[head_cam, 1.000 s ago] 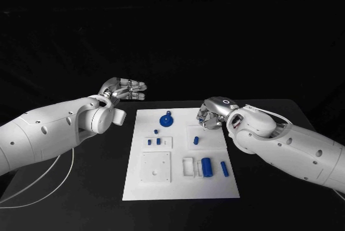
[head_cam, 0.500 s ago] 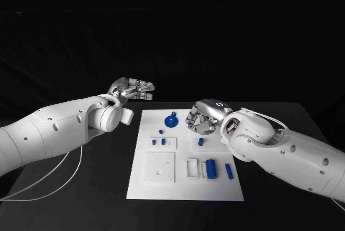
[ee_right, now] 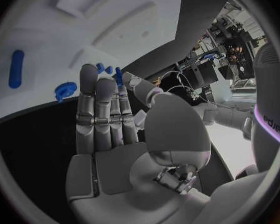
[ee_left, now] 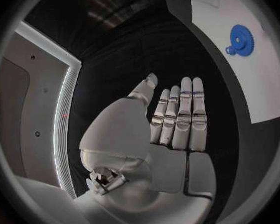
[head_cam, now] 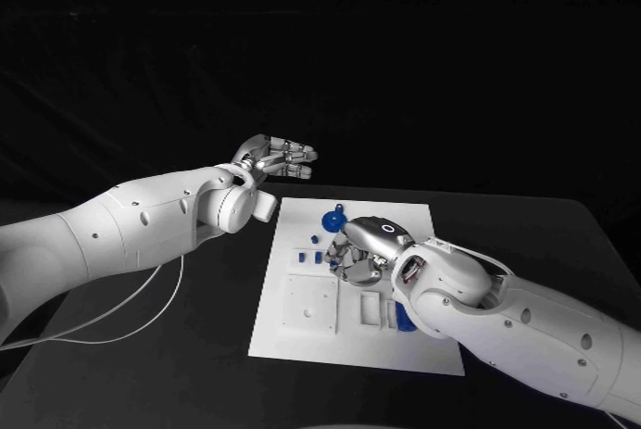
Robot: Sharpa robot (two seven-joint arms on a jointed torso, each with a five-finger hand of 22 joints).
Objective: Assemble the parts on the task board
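Note:
The white task board (head_cam: 305, 332) lies in the middle of the black table. A blue gear (head_cam: 332, 222) stands near its far end, and small blue pegs (head_cam: 310, 258) stand below it. My right hand (head_cam: 358, 257) hovers over the board's middle, fingers closed on a small blue peg. It shows the same way in its wrist view (ee_right: 109, 119), with the gear (ee_right: 65, 89), a long blue peg (ee_right: 16, 67) and the small pegs (ee_right: 101, 67) beyond the fingertips. A blue cylinder (head_cam: 405, 319) peeks out beside my right forearm. My left hand (head_cam: 278, 158) is raised off the board's far left corner, empty, fingers straight (ee_left: 177, 119).
A white cable (head_cam: 127, 320) trails over the table under my left arm. The board has a square raised plate (head_cam: 308, 305) and a small frame (head_cam: 369, 309) near its front. My right forearm (head_cam: 508, 327) covers the board's right side.
The head view has shifted. My right hand has moved from the board's far right edge in over its middle, now covering the single peg there. My left hand stays raised and empty.

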